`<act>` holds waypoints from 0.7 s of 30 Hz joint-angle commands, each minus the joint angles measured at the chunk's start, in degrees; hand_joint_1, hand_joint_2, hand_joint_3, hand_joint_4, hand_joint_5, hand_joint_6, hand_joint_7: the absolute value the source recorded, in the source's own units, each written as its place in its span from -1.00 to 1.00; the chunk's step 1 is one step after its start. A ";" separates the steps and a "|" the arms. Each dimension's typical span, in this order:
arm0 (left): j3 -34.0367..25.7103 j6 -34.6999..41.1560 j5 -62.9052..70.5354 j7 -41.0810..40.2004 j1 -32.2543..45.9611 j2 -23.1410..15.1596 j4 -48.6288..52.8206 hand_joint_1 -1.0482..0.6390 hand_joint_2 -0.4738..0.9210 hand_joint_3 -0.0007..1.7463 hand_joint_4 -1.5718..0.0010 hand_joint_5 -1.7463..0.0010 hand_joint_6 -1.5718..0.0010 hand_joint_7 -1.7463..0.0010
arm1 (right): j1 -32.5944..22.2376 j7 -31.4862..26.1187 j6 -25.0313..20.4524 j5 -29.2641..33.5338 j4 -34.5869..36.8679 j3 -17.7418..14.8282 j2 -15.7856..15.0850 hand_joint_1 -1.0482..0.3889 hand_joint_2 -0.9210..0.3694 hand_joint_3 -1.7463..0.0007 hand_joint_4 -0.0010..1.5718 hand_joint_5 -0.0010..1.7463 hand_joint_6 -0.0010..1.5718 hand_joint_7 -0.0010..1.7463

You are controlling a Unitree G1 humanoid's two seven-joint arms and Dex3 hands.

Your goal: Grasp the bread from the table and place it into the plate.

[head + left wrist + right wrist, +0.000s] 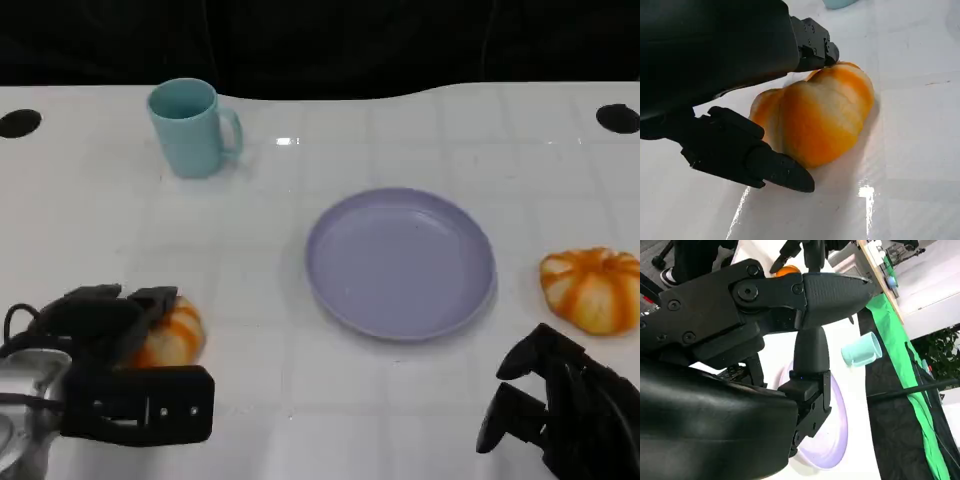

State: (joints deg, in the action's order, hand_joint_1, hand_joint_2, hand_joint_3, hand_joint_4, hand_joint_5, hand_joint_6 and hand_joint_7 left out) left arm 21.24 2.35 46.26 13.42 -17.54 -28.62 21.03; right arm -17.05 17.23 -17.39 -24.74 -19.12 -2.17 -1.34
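Near the table's (pixel 300 400) front left corner, the left hand (pixel 110 330) has its fingers (pixel 775 170) open around the bread (pixel 172 336), well apart from the empty plate (pixel 400 262) at center, while the right hand (pixel 560 405) holds nothing.

The left robot hand (pixel 110 330) is at the near left of the tabletop (pixel 250 400), at the end of a silver forearm that comes in from the near left corner. Its black fingers (pixel 755 160) are curved around the bread (pixel 815 120): one finger lies low along one side of it, and other fingers (pixel 812 42) touch it from the opposite side. The bread rests on the tabletop.

The right robot hand (pixel 560 410) is at the near right corner, above the tabletop. Its black fingers (pixel 520 365) point to the left and are bent, a little apart from each other, and hold nothing.
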 commanded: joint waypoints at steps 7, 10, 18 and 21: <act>-0.66 -2.81 -6.01 -0.55 0.69 -0.03 3.91 -0.06 1.00 -0.88 0.55 0.84 0.53 0.91 | -0.14 -0.03 0.32 -0.45 -0.38 -0.46 -0.56 -0.28 -1.00 0.49 -0.19 1.00 -0.44 0.92; -0.37 -2.80 -6.37 -0.74 0.60 -0.21 3.98 -0.05 1.00 -0.88 0.55 0.85 0.52 0.92 | -0.14 -0.03 0.32 -0.45 -0.38 -0.46 -0.56 -0.28 -1.00 0.49 -0.19 1.00 -0.45 0.92; -1.31 -10.40 -8.51 -12.11 -1.29 1.80 13.73 -0.03 1.00 -0.48 0.12 0.17 -0.08 0.96 | -0.06 -0.31 0.26 -0.48 -0.29 -0.51 -0.34 -0.28 -1.00 0.50 -0.18 1.00 -0.45 0.91; -0.78 -11.85 -8.31 -14.55 -2.28 1.93 16.42 -0.02 1.00 -0.46 0.05 0.33 -0.12 0.96 | 0.02 -0.40 0.12 -0.46 -0.31 -0.48 -0.35 -0.28 -1.00 0.50 -0.19 1.00 -0.45 0.91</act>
State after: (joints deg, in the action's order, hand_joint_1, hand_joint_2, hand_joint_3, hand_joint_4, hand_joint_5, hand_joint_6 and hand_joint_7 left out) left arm 19.46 -9.00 37.67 -0.10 -19.86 -27.13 34.09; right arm -17.02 17.18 -17.39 -24.75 -19.15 -2.18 -1.33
